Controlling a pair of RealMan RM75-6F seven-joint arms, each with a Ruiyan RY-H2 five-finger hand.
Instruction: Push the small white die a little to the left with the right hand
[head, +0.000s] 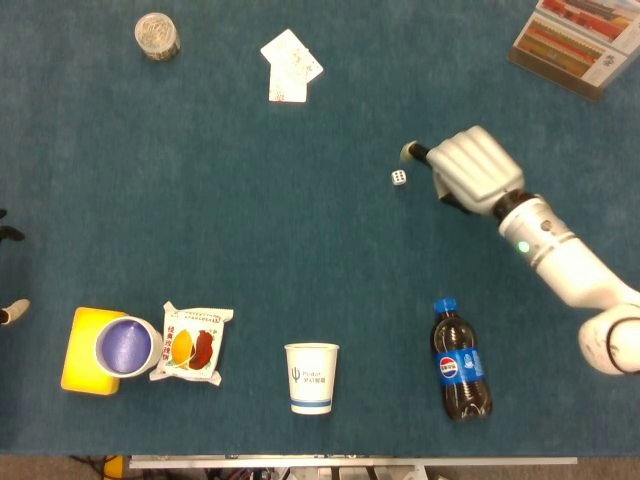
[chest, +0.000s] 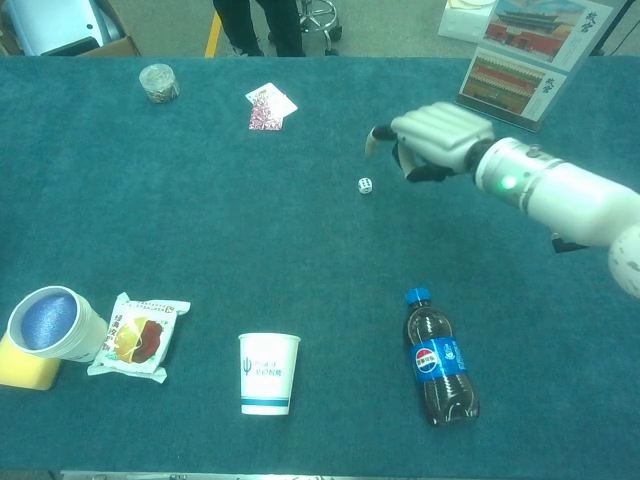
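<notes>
The small white die (head: 398, 177) (chest: 365, 186) lies alone on the blue-green tablecloth (head: 300, 230), with nothing touching it. My right hand (head: 472, 170) (chest: 436, 140) hovers just to its right and farther back, a short gap away. Its fingers are curled in with nothing in them, and one fingertip (head: 410, 152) sticks out to the left above the die. Only a pale sliver of my left hand (head: 14, 314) shows at the left edge of the head view, and how it is held is hidden.
A cola bottle (head: 460, 365) lies near the front right, a paper cup (head: 311, 377) stands front centre, and a snack packet (head: 192, 343) sits beside a purple cup (head: 127, 345) on a yellow block. Playing cards (head: 290, 65), a round tin (head: 157, 36) and a booklet (head: 585, 40) lie along the back.
</notes>
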